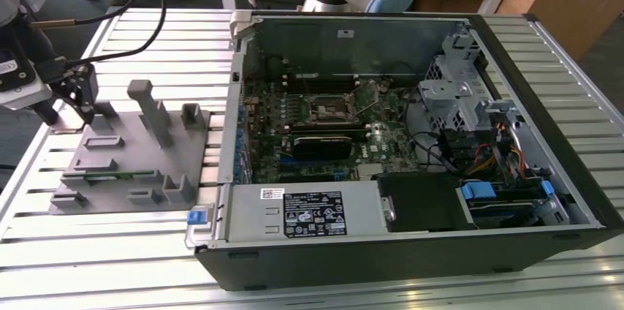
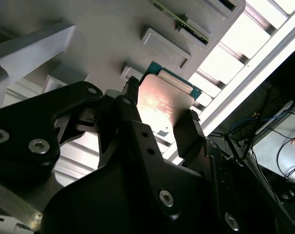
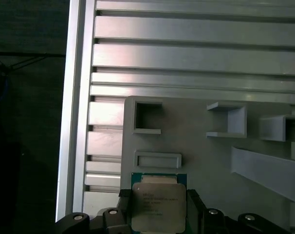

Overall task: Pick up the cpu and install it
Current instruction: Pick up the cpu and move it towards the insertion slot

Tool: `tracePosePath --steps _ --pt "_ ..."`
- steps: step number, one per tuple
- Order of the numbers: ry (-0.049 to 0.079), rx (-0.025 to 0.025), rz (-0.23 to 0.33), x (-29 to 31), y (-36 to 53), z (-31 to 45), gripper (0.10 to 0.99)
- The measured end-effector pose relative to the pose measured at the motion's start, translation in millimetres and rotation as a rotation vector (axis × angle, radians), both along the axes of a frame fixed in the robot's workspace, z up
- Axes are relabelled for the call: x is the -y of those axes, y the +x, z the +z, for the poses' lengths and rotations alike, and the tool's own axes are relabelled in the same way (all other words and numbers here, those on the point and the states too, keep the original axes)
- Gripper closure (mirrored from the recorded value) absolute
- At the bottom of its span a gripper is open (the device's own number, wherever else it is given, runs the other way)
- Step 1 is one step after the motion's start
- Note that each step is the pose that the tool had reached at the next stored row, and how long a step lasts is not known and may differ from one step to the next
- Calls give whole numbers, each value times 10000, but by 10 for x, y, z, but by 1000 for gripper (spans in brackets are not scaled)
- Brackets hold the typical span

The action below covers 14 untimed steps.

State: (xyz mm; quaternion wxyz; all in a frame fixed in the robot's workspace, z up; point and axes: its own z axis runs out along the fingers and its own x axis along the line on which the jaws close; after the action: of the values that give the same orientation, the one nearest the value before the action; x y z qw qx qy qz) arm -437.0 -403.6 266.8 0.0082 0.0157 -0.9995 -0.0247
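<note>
Spanning the scene is a slotted aluminium table (image 1: pixel 98 266). An open computer case (image 1: pixel 410 259) lies on its side at the exterior view's right. A grey fixture plate (image 1: pixel 127 156) lies at the exterior view's left.

**Position.** The gripper (image 1: pixel 66 118) hangs over the far left corner of the plate, well apart from the case. Its fingers are pinched on the cpu (image 3: pixel 157 207), gripping two opposite edges, as both wrist views show. The cpu hangs several centimetres above the plate, clear of contact.

**Risk, in judgement.**
- The bare cpu socket (image 1: pixel 329 110) sits deep in the motherboard (image 1: pixel 312 142) beyond the case wall. The raised wall and the upright fixture blocks (image 1: pixel 154 116) could foul the arm or fingers if it travels low.
- The hold is on thin edges only. A slip or twist in the fingers would skew the chip, and a skewed or wrongly turned chip could damage the socket contacts.
- The memory stick (image 1: pixel 107 175) lies near on the plate but looks clear of the fingers.

**Attitude of the part.** The cpu (image 2: pixel 162 105) lies flat, roughly parallel to the plate, with its metal lid facing the wrist. It is close to square. The slightly longer side appears to run along the fingers, with the green-edged free end projecting past the fingertips.
</note>
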Motion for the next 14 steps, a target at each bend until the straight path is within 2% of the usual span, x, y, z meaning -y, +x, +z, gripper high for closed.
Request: tracePosePath --steps 14 --pt "0 1 0 0 0 47 545"
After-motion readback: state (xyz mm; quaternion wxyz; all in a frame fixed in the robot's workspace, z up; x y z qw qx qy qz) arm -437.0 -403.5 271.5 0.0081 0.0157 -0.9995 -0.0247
